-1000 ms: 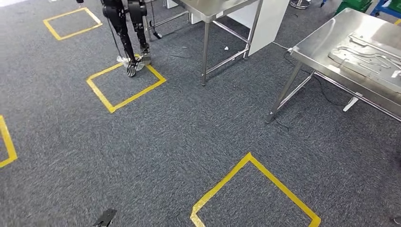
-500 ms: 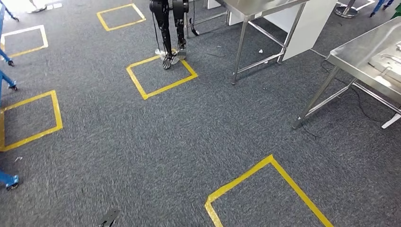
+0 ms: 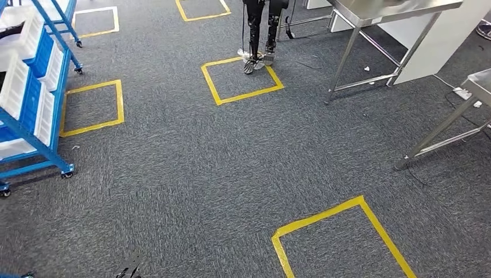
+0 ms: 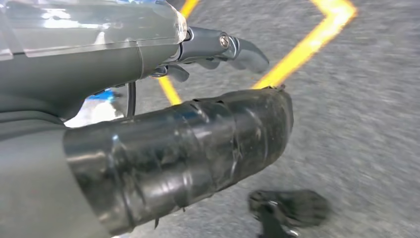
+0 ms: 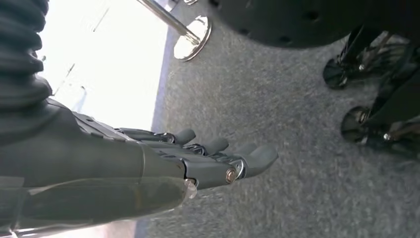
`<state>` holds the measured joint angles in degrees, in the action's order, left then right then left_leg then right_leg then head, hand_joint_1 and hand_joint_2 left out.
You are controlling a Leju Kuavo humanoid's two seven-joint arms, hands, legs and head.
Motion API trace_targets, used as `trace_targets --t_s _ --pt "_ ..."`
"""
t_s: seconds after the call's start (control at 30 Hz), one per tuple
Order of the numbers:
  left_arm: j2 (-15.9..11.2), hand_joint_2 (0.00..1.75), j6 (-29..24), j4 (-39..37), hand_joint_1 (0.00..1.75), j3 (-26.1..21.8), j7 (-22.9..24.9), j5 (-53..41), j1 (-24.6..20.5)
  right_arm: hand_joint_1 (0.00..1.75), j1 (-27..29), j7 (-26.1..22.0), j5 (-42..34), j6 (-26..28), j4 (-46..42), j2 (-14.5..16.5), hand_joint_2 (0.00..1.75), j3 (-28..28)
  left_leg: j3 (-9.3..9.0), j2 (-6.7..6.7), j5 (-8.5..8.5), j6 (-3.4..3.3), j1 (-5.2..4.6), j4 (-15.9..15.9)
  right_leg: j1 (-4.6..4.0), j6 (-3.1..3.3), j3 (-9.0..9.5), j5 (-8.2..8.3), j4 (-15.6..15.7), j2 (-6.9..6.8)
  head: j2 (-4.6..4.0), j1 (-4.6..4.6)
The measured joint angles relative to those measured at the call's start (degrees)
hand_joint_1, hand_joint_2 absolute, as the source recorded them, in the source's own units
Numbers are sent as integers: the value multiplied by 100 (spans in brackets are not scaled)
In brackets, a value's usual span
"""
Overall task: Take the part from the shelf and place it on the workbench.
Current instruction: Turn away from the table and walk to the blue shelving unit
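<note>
**Item: change of view.** Over the last second the whole head view has swung to the robot's left. This is the camera turning, not the things moving. The workbench has slid out to the right edge, leaving one corner and a leg in view. The blue shelf has come in on the left-hand side.

**Item: left hand.** It holds nothing. The fingers are stretched out and loosely apart, with the thumb lying clear of them. A line of yellow tape on the carpet lies just past the fingertips.

**Item: right hand.** It is also empty. The fingers lie side by side, slightly bent, with bare grey carpet beyond them.

**Item: part.** It is not told apart at this range. It is presumably in one of the white bins on the shelf, well away from both sets of fingers.

**Item: other.** The legs of another robot stand at a taped square, and a steel table is beside it.

**Judgement.** The robot is turning toward the shelf. The pick-up has not begun, and an approach is needed before either hand can reach.
</note>
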<state>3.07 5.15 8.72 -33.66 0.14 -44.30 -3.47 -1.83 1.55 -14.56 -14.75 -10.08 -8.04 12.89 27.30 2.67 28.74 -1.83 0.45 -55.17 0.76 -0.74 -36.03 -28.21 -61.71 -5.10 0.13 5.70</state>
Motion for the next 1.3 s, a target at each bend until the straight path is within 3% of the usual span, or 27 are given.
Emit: trace_targets --t_s 0.07,0.1,0.13,0.17,0.23,0.3,0.37,0.43,0.47,0.5,0.57,0.6,0.63,0.67,0.7,0.73,0.77,0.83,0.87,0.93,1.0,1.07,1.13,1.17,1.2,1.23,1.3 --pt "1 0 1 1 0 0 8 0 -14 0 21 7 0 -2 0 7 175 3 179 -140 -156 -84 -20 -7 11 -10 -182 -576 -669 392 0 -9" --pt "1 0 1 1 0 0 8 0 -18 0 29 10 0 -3 0 10 175 4 272 -220 -231 -100 -38 -17 4 -3 -244 -745 -999 462 0 -12" --pt "0 0 1 1 0 0 9 0 -17 0 33 13 0 -3 0 10 175 4 368 -306 -305 -106 -57 -31 -1 10 -239 -786 -1198 493 0 -12" --pt "-1 0 1 1 0 0 10 0 -11 0 32 14 0 -2 0 10 175 5 470 -395 -373 -101 -71 -54 -7 31 -140 -706 -1196 509 0 -10" --pt "-1 0 1 1 0 0 15 0 -2 0 27 14 0 -2 0 10 175 6 660 -560 -487 -77 -82 -122 -14 83 348 -402 -586 611 0 -9" --pt "0 0 1 1 0 0 18 0 -4 0 22 14 0 -1 0 10 175 7 811 -700 -583 -30 -92 -195 -17 122 843 -302 197 829 1 -8" --pt "-1 0 1 1 0 0 20 0 1 0 8 14 0 -3 0 10 175 7 892 -819 -688 36 -96 -217 -30 138 974 -325 490 908 1 -3" --pt "-1 0 1 -2 0 1 21 1 28 0 -26 14 0 -6 -1 14 175 7 957 -864 -751 100 -89 -222 -25 182 892 -233 504 779 1 -2" --pt "-2 0 2 -3 0 1 21 2 36 0 -42 14 0 -7 -2 16 175 7 1013 -778 -649 124 -84 -301 -23 227 838 -172 515 701 1 6" --pt "-2 0 4 -4 0 2 15 7 36 0 -46 14 -1 -7 -2 18 175 7 1093 -646 -439 149 -76 -483 -19 270 773 -113 536 621 0 14" --pt "-2 0 10 -4 0 2 -39 34 12 0 -27 10 -4 -6 -2 19 175 7 1280 -390 143 208 -40 -1126 -35 321 637 -18 548 457 0 30" --pt "-2 0 17 -4 0 2 -83 49 5 0 -8 5 -10 -5 -1 19 175 7 1359 -343 323 247 -16 -1498 -42 319 568 24 546 369 0 32" --pt "-2 0 28 -4 0 2 -127 62 6 0 7 -4 -16 -4 -1 19 175 7 1386 -323 353 280 7 -1787 -47 311 497 72 539 277 0 31" --pt "-3 0 45 -4 0 2 -162 74 10 0 16 -14 -22 -3 0 19 175 7 1340 -306 260 307 29 -1925 -50 300 423 117 528 188 0 32" --pt "-3 0 69 -4 0 2 -195 87 15 0 21 -25 -30 -3 0 19 175 7 1193 -275 99 323 46 -1862 -53 284 349 161 511 106 0 32" --pt "-4 0 93 -4 0 1 -226 102 15 0 20 -32 -33 -3 0 19 175 7 927 -205 -40 326 56 -1574 -54 266 293 198 490 30 0 32" --pt "-5 0 113 -2 0 1 -254 114 7 0 19 -38 -36 -2 -1 19 175 7 576 -76 -74 316 50 -1145 -57 246 251 225 466 -39 1 34" --pt "-14 0 119 3 0 2 -325 114 -25 0 30 -46 -40 0 0 25 175 7 1 150 56 247 -3 -314 -59 188 214 270 412 -188 1 33" --pt "-19 0 99 5 0 2 -354 98 -35 0 28 -50 -42 3 1 28 175 7 -116 190 129 197 -35 -103 -53 154 208 291 397 -264 2 35" --pt "-31 0 27 4 0 4 -387 38 -20 0 8 -54 -50 13 1 37 175 6 -102 98 112 77 -50 12 -28 75 217 325 385 -355 1 34" --pt "-38 0 -59 4 0 10 -383 -30 -1 0 2 -55 -66 26 -1 46 175 7 -75 -20 15 -40 -33 72 8 13 142 155 185 -45 0 23" --pt "-36 0 -161 4 0 29 -392 -93 -11 0 30 -54 -86 36 -1 51 175 7 4 -150 -64 -116 -37 78 30 -20 -128 -274 -467 384 0 5" --pt "-36 0 -313 5 0 70 -445 -172 -16 0 59 -53 -107 42 0 54 175 7 94 -306 -106 -144 -62 32 30 -30 -385 -576 -1141 499 0 -3" --pt "-36 0 -383 5 0 99 -479 -210 -10 0 70 -53 -115 48 0 54 175 7 128 -391 -119 -145 -72 -2 29 -25 -388 -566 -1224 509 1 -3" --pt "-36 0 -433 5 0 127 -508 -234 -5 0 79 -54 -120 52 0 54 175 7 156 -482 -125 -141 -77 -42 27 -14 -275 -446 -1069 522 1 -3" --pt "-36 0 -460 5 0 154 -528 -247 -2 0 85 -55 -125 57 0 54 175 7 179 -570 -124 -132 -78 -87 26 4 -70 -256 -722 569 1 -3" --pt "-27 0 -470 5 0 186 -550 -246 -12 0 98 -63 -125 62 4 50 175 7 241 -714 -113 -99 -77 -176 26 50 329 -14 10 807 0 -3"
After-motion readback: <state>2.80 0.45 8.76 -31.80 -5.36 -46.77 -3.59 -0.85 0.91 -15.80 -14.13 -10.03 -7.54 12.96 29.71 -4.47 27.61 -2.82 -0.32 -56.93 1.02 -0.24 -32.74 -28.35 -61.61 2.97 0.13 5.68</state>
